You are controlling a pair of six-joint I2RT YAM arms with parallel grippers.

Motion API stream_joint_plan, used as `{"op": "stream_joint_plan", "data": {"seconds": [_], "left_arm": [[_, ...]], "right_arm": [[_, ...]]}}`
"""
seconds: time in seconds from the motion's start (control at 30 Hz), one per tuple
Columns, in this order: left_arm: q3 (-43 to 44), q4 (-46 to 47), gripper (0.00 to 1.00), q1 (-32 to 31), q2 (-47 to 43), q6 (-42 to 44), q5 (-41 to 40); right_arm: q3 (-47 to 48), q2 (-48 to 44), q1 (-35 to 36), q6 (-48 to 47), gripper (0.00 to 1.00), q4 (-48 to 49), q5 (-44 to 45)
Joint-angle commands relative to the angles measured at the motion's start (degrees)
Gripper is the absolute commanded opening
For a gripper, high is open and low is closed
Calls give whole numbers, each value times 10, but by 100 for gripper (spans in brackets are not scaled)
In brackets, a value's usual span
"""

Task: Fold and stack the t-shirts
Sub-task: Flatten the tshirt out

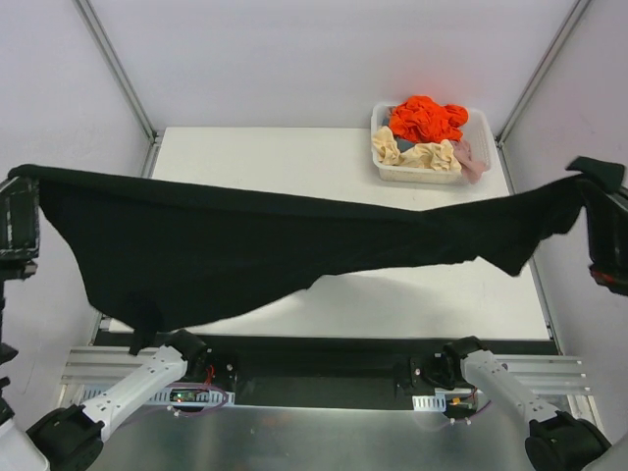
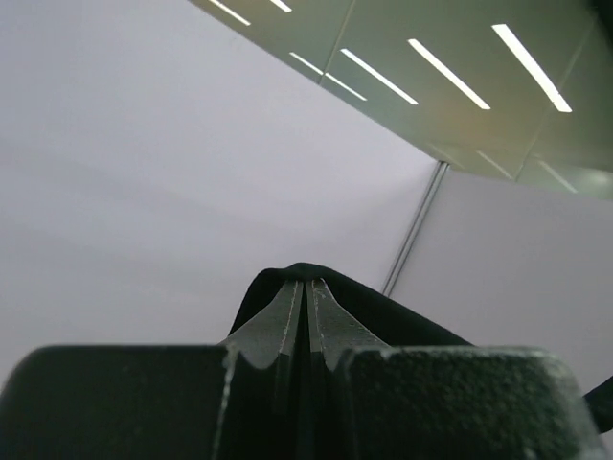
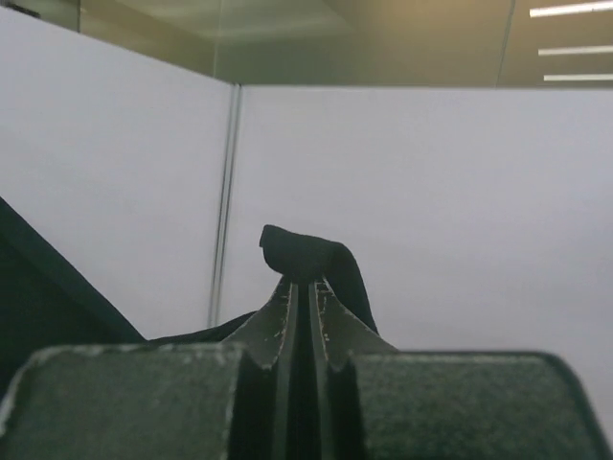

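The black t-shirt (image 1: 245, 250) hung in the air above the desk (image 1: 294, 157), stretched wide from the left edge of the overhead view to the right. Its upper edge sagged a little toward the middle. The loose cloth drooped lowest on the left, over the near-left corner of the desk.

You had your left fingers (image 2: 299, 297) closed tight on one end of the shirt. In the left wrist view a fold of black cloth poked out above their pressed-together tips. Your right fingers (image 3: 301, 299) were clamped the same way on the other end, with a small curl of black fabric standing up over their tips. Both sets of fingers were raised and well apart, out beyond the desk's side edges.

At the far right corner of the desk sat the white basket (image 1: 417, 176). It held the orange t-shirt (image 1: 425, 118) bunched at the back and the cream-beige t-shirt (image 1: 417, 153) crumpled in front. The pale pink t-shirt (image 1: 472, 159) was draped over the basket's right rim.
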Motion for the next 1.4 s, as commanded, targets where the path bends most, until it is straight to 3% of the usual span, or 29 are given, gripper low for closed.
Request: {"op": "stream_joint_plan", "data": {"seconds": [0.0, 0.1, 0.2, 0.43, 0.47, 0.57, 0.63, 0.67, 0.7, 0.8, 0.9, 0.93, 0.97, 1.0, 1.03, 1.07, 1.1, 1.23, 1.37], "left_arm": [[24, 20, 0, -4, 3, 17, 40], [41, 13, 0, -4, 22, 19, 55], [41, 6, 0, -4, 45, 25, 17], [20, 7, 0, -3, 168, 87, -235], [0, 7, 0, -4, 186, 91, -285], [-78, 6, 0, 1, 259, 81, -337], [-120, -3, 0, 20, 320, 32, -332], [-146, -17, 0, 67, 344, 3, -311], [-150, -32, 0, 95, 370, -28, -239], [-129, -56, 0, 192, 493, -83, -159], [-59, -63, 0, 209, 606, -49, -121], [-42, -67, 0, 209, 642, -29, -109], [-16, -72, 2, 209, 656, -26, -108], [-9, -74, 18, 209, 672, -25, -110], [-3, -78, 37, 209, 677, -19, -113], [1, -81, 69, 209, 680, -16, -114], [0, -89, 99, 209, 674, -15, -117], [-62, -96, 99, 209, 631, -37, -115], [-152, -96, 99, 209, 565, -72, -97]], "right_arm": [[59, 21, -3, 10, 1, 36, -24], [96, 40, -3, -2, 0, 50, -13], [109, 60, -3, -23, 1, 59, 6], [51, 142, -4, -106, 1, 60, 107], [18, 156, -3, -130, 1, 62, 149], [-52, 214, -3, -157, 0, 77, 254], [-141, 267, -5, -162, 1, 100, 284], [-166, 288, -4, -161, 0, 111, 300], [-206, 337, -6, -157, 1, 123, 305], [-201, 458, -6, -149, 4, 129, 351], [-134, 553, -2, -148, 18, 68, 386], [-99, 568, -2, -147, 40, 53, 395], [-90, 578, 0, -147, 54, 45, 398], [-88, 584, 5, -148, 76, 40, 400], [-93, 583, 8, -148, 90, 40, 413], [-97, 578, 10, -148, 97, 40, 421], [-105, 562, 18, -147, 97, 39, 426], [-159, 494, 32, -97, 97, 0, 413], [-286, 392, 32, 29, 97, -50, 339]]}}
